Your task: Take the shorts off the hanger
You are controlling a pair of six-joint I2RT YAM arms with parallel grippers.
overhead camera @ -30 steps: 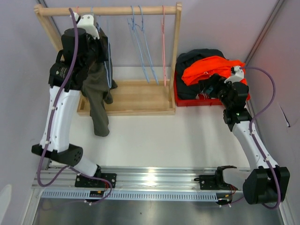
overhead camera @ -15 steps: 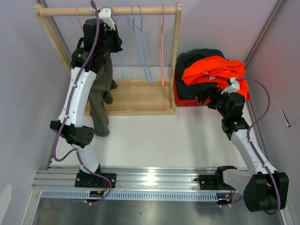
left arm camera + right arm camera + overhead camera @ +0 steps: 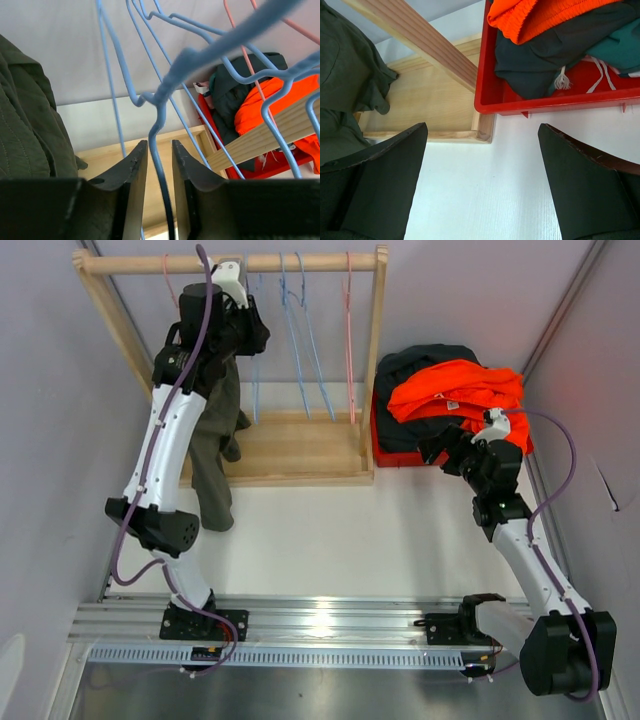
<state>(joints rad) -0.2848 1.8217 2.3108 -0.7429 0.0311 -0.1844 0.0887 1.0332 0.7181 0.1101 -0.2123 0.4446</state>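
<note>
The olive-green shorts (image 3: 212, 450) hang at the rack's left end, their top hidden behind my left arm; they also show in the left wrist view (image 3: 25, 125) and the right wrist view (image 3: 345, 65). My left gripper (image 3: 252, 338) is up by the rod, its jaws slightly open around the wire of an empty blue hanger (image 3: 160, 100), with slim gaps at the tips (image 3: 160, 150). My right gripper (image 3: 482, 132) is open and empty, well above the table beside the red bin (image 3: 380, 452). Orange shorts (image 3: 450, 390) and dark navy shorts (image 3: 420, 360) lie piled in the bin.
The wooden rack has a top rod (image 3: 300, 260) and a base tray (image 3: 300, 445). More empty blue hangers (image 3: 305, 340) and a pink hanger (image 3: 348, 340) hang on the rod. Teal fabric (image 3: 615, 47) lies in the bin. Grey walls close in on both sides.
My left arm swung right from over the olive shorts to the rod and carried the blue hanger slightly right. My right gripper drew back from the bin a little.
</note>
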